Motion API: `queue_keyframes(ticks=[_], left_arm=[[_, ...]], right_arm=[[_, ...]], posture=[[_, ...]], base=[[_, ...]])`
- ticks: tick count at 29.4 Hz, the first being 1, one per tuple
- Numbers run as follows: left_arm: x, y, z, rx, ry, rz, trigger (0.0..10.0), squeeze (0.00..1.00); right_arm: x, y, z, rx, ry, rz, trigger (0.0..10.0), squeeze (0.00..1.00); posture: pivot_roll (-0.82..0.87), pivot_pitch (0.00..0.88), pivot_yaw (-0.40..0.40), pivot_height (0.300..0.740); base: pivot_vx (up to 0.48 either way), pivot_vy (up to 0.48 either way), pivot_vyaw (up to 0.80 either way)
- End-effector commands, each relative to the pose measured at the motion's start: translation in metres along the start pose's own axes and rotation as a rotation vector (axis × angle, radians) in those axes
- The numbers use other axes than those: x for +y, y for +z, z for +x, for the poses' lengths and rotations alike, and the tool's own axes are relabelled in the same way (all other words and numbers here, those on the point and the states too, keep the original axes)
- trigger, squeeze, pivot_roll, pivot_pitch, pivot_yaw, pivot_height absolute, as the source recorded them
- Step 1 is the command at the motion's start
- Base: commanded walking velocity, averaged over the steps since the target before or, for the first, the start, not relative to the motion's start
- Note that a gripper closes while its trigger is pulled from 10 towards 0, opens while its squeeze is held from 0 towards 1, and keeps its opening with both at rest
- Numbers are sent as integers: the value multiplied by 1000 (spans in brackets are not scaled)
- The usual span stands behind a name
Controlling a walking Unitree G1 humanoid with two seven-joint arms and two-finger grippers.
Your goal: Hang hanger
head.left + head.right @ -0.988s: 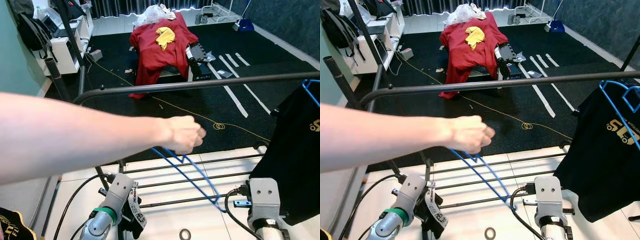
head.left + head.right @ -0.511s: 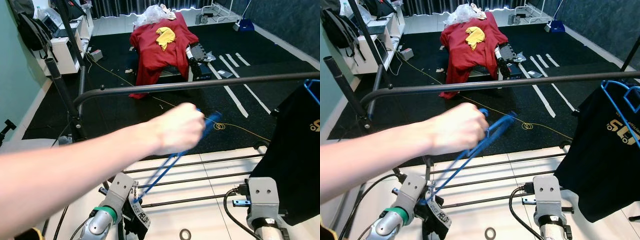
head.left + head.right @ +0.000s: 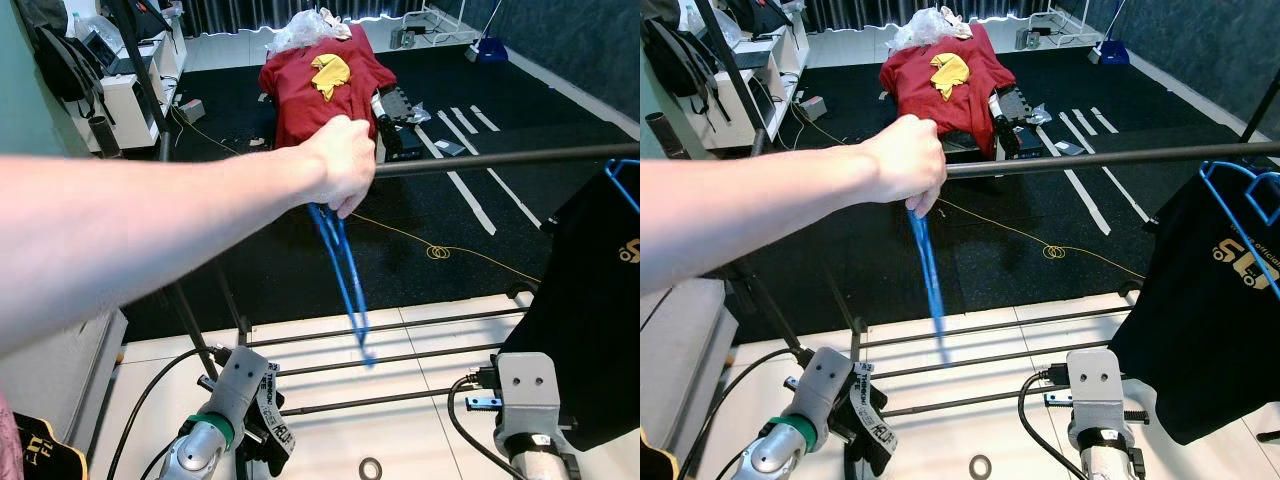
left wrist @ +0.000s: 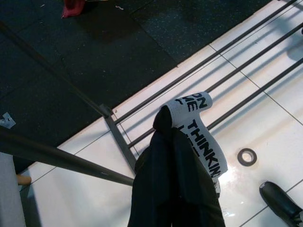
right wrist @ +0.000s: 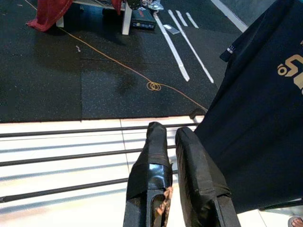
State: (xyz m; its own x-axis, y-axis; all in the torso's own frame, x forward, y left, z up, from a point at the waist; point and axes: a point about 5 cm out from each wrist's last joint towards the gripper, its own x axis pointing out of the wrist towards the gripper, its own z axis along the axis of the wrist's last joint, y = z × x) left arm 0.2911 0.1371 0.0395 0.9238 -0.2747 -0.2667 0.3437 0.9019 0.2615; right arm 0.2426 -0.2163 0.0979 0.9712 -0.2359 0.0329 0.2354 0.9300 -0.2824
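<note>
We see a person's hand reaching in from our left and gripping the top of a blue hanger right at the dark horizontal rail of the clothes rack. The hanger hangs from that hand with its long axis close to vertical, its top at the rail and its lower end pointing down toward the white tiled floor, leaning slightly to our right. We view it nearly edge-on, so its two arms look like a narrow pair of blue lines.

Our left claw is low beside the rack's lower bars, its black fingers holding a black cloth item with a white printed band. Our right claw is also low, its fingers nearly together with only a thin gap and holding nothing, just beside a black t-shirt that hangs from another blue hanger at the rail's right end.

Beyond the rack, a red garment drapes over a bench on the dark mat.
</note>
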Motion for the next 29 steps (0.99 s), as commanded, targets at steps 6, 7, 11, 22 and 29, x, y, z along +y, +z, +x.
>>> queue_keyframes(ticks=[6, 7, 11, 22, 29], left_arm=[[0, -9, -3, 30, -7, 10, 10000, 0], [0, -9, -3, 30, -7, 10, 10000, 0], [0, -9, -3, 30, -6, 10, 10000, 0], [2, -12, -6, 37, -9, 21, 10000, 0], [0, -9, -3, 31, -19, 21, 10000, 0]], right_arm=[[2, 0, -2, -3, 1, 1, 10000, 0], [2, 0, -2, -6, 5, 1, 10000, 0], [2, 2, -1, -12, 5, 0, 10000, 0], [-32, 109, 0, -451, -138, -188, 10000, 0], [-50, 156, 2, -606, -220, -202, 10000, 455]], posture=[[-314, 127, 129, 740], [-309, 125, 125, 740], [-309, 124, 123, 740], [-324, 123, 129, 740], [-336, 119, 136, 740]], base=[[0, 0, 0], [0, 0, 0], [0, 0, 0], [0, 0, 0], [0, 0, 0]])
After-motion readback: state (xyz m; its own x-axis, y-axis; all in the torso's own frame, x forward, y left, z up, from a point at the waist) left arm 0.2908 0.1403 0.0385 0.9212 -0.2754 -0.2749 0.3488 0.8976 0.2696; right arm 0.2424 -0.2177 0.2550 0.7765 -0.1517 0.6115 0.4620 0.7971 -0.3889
